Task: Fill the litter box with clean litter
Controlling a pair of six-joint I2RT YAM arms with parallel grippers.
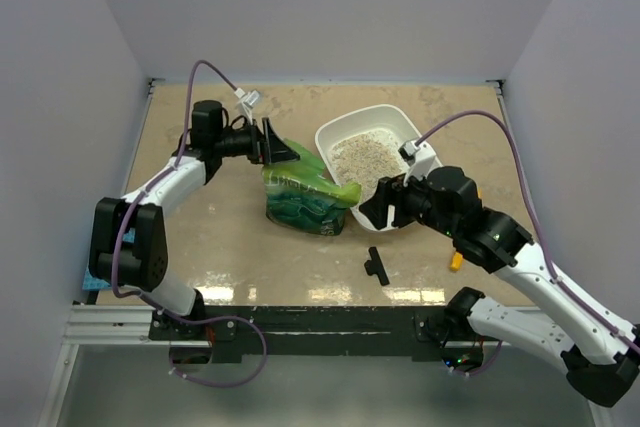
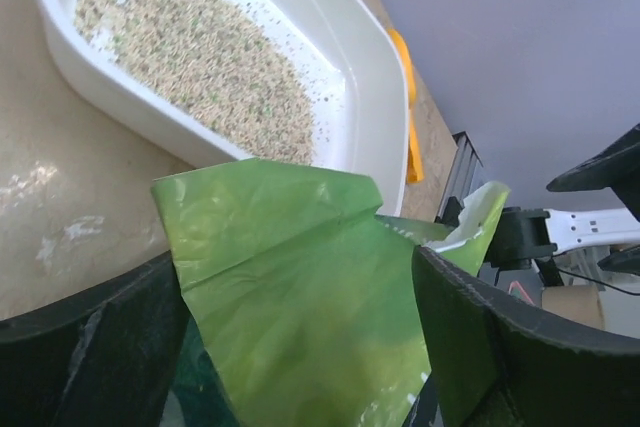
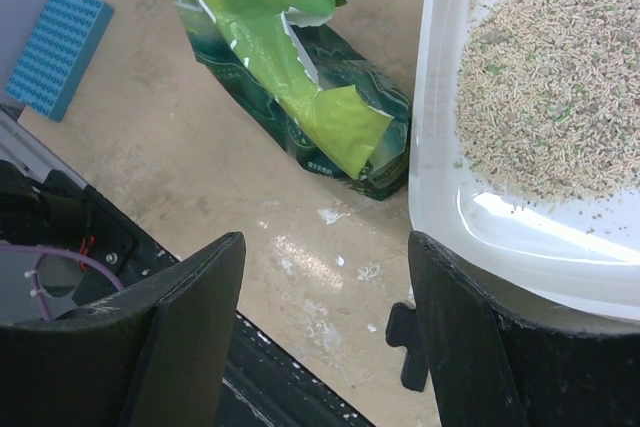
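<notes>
Left: my left pincer [image 1: 272, 145] hangs at the raised, torn top of the crinkled green bag [image 1: 305, 192], fingers spread wide. The wrist view shows the bright green flap lying across the gap between them; I cannot tell whether either finger presses on it.

Centre: the bag slumps on the tan table [image 1: 230, 237], its torn mouth toward the white litter box [image 1: 385, 112] and its lower corner up against the tray's wall. The litter box sits at the middle-right of the table, tilted at an angle to the table's edges. The clean litter [image 1: 365, 155] lies inside it as a loose, pale, speckled heap over the middle of the floor, with bare white showing along the rim side.

Right: my right pincer [image 1: 385, 202] hovers at the tray's near corner, fingers apart, with only table between them. A small black piece [image 1: 377, 265] lies on the table just in front of it.
</notes>
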